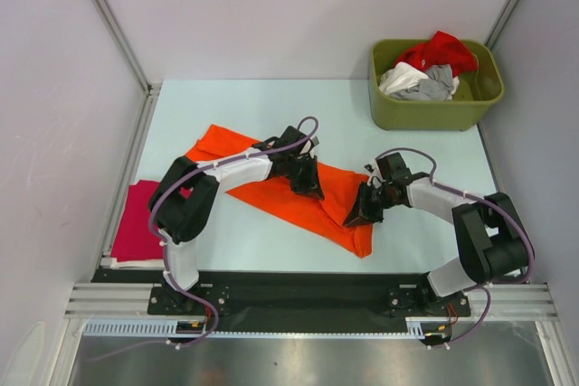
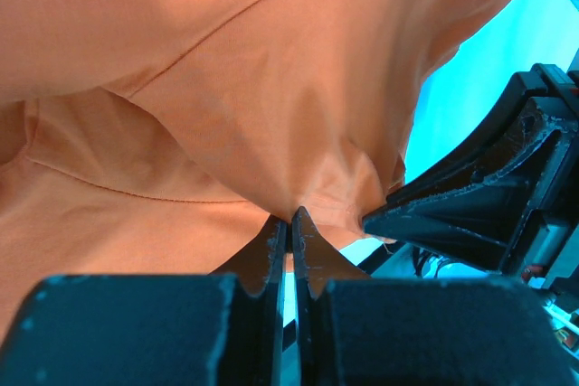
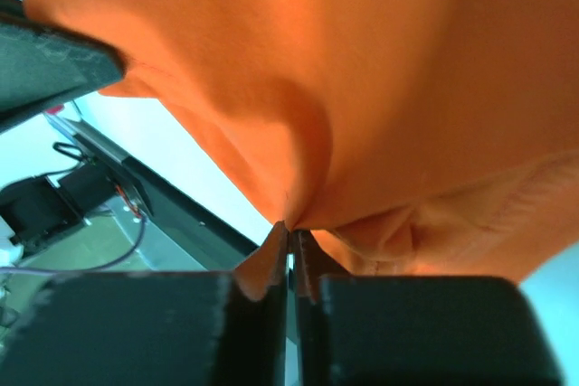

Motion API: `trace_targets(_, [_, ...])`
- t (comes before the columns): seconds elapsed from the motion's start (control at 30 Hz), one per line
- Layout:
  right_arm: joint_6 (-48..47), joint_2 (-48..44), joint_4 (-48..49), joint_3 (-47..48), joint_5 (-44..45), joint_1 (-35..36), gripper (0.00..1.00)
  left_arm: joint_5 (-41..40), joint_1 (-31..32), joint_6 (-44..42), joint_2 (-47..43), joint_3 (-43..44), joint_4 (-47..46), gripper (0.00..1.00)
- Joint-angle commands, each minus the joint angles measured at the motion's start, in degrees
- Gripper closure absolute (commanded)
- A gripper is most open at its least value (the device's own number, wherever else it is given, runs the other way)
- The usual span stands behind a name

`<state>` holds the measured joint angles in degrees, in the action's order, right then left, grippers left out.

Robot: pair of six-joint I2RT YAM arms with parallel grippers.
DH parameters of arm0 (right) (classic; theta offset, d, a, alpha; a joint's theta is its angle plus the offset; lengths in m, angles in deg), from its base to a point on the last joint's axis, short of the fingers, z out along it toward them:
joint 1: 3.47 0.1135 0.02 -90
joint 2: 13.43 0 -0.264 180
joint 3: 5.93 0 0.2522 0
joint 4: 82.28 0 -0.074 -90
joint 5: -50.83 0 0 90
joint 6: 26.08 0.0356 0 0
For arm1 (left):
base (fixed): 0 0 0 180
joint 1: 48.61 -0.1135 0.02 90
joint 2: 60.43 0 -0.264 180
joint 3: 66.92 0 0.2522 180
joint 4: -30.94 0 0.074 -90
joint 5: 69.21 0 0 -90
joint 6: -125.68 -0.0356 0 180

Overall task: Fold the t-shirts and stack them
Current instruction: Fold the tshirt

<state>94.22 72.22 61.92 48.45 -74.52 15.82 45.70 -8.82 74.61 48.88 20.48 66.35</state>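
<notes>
Nearest the lens in each wrist view were that arm's own two black fingers. The left gripper point(image 2: 291, 221) had its jaws pressed together on a small pucker of the orange t-shirt point(image 2: 271, 88), with the cloth drawn to a point at the tips. The right gripper point(image 3: 291, 228) pinched a similar fold of the same shirt, its jaws closed with only a sliver between them.

Counted from above, there were two arms, two grippers, one olive bin point(image 1: 425, 117) and five garments. The orange t-shirt lay alone in a long diagonal band across the middle of the table point(image 1: 271, 106). Both grippers were at its right-hand half, the left one on its middle and the right one near its lower right end. One magenta t-shirt point(image 1: 136, 219) lay flat to the left of the orange one, just apart from its upper left corner. The bin stood well beyond the orange shirt's right end, and in it were heaped one red t-shirt point(image 1: 443, 50), one white t-shirt point(image 1: 400, 79) and one grey t-shirt point(image 1: 436, 86).

Only the top view showed the bin, the whole magenta shirt and the orange shirt's whole outline. Only the wrist views showed the pinches themselves. The left wrist view also showed the other gripper's finger touching the orange cloth just to the right. A stitched seam across the orange shirt could be seen there too.
</notes>
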Motion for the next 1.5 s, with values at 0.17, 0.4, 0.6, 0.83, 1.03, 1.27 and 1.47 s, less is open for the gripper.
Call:
trace_targets(0.17, [-1.03, -4.69, -4.05, 2.01, -3.85, 0.66, 1.0, 0.58, 0.02, -2.55, -3.58, -1.39, 0.06, 0.95])
trace_targets(0.4, [-0.69, -7.34, -5.21, -1.07, -4.99, 0.75, 1.0, -0.21, -0.24, -4.04, -5.43, -3.86, 1.81, 0.95])
trace_targets(0.6, [0.11, -6.37, -3.18, -1.42, -4.64, 0.66, 1.0, -0.3, -0.41, -4.75, -6.13, -4.13, 2.96, 0.92])
trace_targets(0.83, [0.37, -5.84, -2.66, -1.42, -4.64, 0.57, 1.0, -0.56, -1.64, -5.98, -5.08, -4.3, 4.19, 0.85])
trace_targets(1.03, [0.02, -4.44, -2.83, -2.21, -4.64, 0.66, 0.99, -0.82, -2.61, -7.73, -3.24, -4.56, 4.89, 0.87])
trace_targets(1.27, [-0.42, -2.5, -3.62, -1.78, -4.29, 0.66, 0.95, -1.44, -2.7, -9.23, -2.79, -5.09, 5.77, 0.91])
trace_targets(1.47, [-2.97, -0.74, -8.87, -0.72, -2.63, 0.58, 0.91, -3.72, -2.7, -10.46, -6.3, -4.65, 7.0, 0.79])
